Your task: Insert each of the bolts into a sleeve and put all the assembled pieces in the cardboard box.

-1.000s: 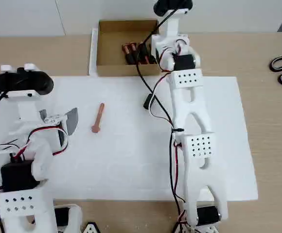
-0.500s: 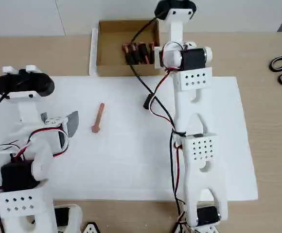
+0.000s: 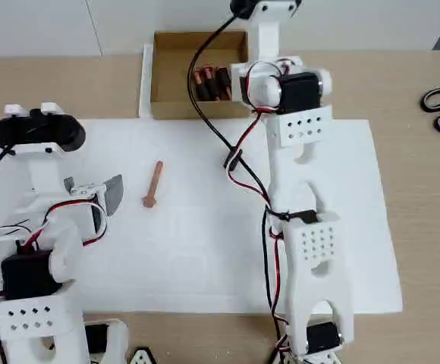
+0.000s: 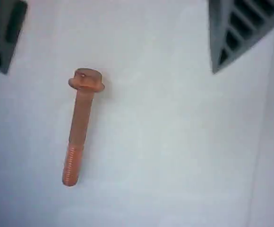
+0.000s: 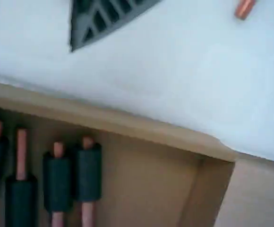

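Left hand [image 4: 118,33] hangs empty with its jaws apart over the copper-coloured flanged metal bolt [image 4: 79,127], probably lined up for a pick. Bolt lies flat on the white foam sheet [image 3: 205,250], smooth shank with a threaded tip. Matte black tubular sleeves with bolts inside [image 5: 56,182] lie in the brown cardboard box [image 3: 167,53]. Right hand [image 3: 239,76] is at the box edge, grip state cannot tell.

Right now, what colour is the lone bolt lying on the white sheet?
Copper-orange. The bolt shows best in the left wrist view.

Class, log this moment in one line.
left hand: open beside bolt on sheet | right arm: at cardboard box | box: assembled pieces inside
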Available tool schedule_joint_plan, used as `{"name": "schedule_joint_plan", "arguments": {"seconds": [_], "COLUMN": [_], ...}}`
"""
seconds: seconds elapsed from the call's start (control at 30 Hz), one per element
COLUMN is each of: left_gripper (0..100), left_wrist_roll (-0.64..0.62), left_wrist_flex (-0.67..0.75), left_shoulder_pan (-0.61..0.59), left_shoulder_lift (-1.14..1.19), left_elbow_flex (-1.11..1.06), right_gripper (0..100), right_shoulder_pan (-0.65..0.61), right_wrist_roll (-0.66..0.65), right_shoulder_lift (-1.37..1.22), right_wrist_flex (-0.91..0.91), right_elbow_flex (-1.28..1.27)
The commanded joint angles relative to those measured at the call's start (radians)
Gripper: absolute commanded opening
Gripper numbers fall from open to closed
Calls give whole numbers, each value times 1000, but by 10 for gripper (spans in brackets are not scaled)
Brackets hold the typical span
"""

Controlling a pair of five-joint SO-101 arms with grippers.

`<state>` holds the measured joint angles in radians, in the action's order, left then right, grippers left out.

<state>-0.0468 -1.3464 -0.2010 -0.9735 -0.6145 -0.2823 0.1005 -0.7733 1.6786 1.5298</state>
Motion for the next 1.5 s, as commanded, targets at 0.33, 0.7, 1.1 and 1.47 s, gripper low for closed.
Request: {"name": "schedule_joint_plan", "arguments": {"seconds": [0.33, 0.7, 1.1, 1.47], "left_gripper": [261, 261, 261, 261], "left_wrist_roll": [5, 5, 5, 5], "left_wrist_flex": [6, 6, 3, 0], "left_shoulder_pan": [-2, -2, -6, -6], "left_shoulder_lift": [-18, -18, -18, -18], "left_elbow_flex": [-19, -19, -21, -21], "right_gripper": [270, 270, 270, 270], "right_shoulder_pan": [-35, -96, -124, -124], "right_wrist_roll": [138, 388, 388, 388], "right_shoulder_lift": [341, 110, -67, -143], "right_wrist_flex": [-15, -79, -189, -255], "right_elbow_flex": [-588, -586, -586, -586]}}
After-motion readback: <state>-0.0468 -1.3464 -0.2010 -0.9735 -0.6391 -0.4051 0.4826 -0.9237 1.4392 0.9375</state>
